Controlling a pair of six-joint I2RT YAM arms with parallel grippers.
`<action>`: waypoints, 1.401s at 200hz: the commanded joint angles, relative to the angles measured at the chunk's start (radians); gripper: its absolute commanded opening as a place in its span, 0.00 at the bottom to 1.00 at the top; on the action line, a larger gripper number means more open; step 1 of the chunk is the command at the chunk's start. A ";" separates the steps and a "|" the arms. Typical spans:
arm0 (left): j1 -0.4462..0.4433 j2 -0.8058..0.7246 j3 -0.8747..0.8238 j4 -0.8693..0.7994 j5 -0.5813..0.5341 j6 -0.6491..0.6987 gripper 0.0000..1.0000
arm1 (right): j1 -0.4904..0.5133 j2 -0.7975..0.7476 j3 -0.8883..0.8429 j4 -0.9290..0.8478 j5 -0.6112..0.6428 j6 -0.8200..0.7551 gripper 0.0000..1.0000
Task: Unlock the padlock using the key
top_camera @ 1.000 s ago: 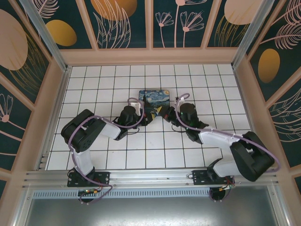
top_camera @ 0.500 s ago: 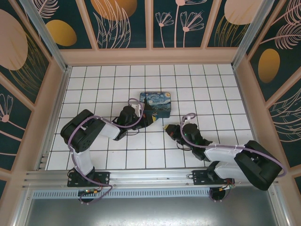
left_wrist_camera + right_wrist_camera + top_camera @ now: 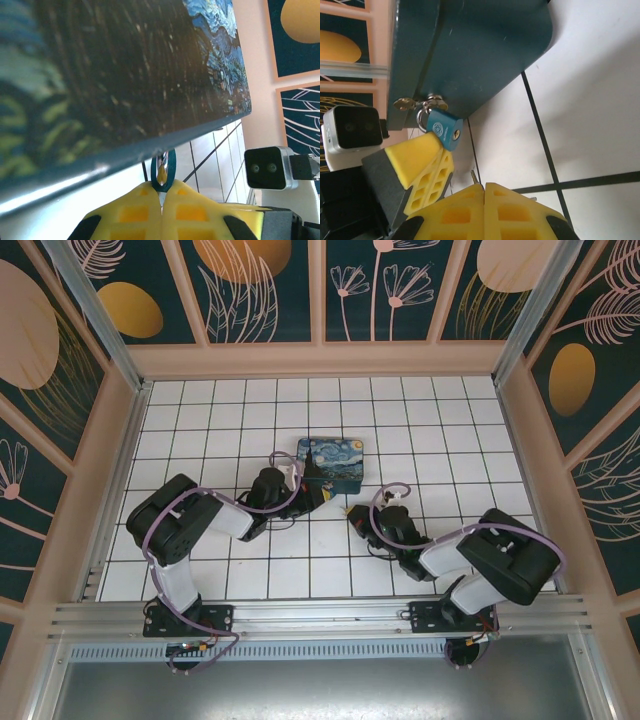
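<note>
**Padlock [image 3: 445, 131] gripped at the box [image 3: 480, 50], key [image 3: 473, 176] apart from it**

As for the padlock: hanging by its thin shackle [image 3: 422, 119] from the hasp [image 3: 434, 101] on the front of the box, with the blue body tilted toward the left end effector [image 3: 161, 192]. Clenched there on the lower end of the body, yellow pads [image 3: 132, 215] pressed together. From the left wrist, seen end-on as a teal oval just under the box edge.

As for the key: pinched in the right end effector [image 3: 484, 187], also closed tight, with only a thin brownish tip sticking out beside the seam of the pads. Pointing toward the padlock but clearly apart from it, with bare tabletop [image 3: 490, 150] between.

From above: box near the middle of the tabletop, left end effector touching its near left corner, right end effector near its near right corner, not touching.
</note>
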 commanded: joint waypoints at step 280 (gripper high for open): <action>0.005 -0.019 -0.009 0.119 0.031 -0.048 0.00 | -0.026 0.165 0.122 0.150 0.018 0.055 0.00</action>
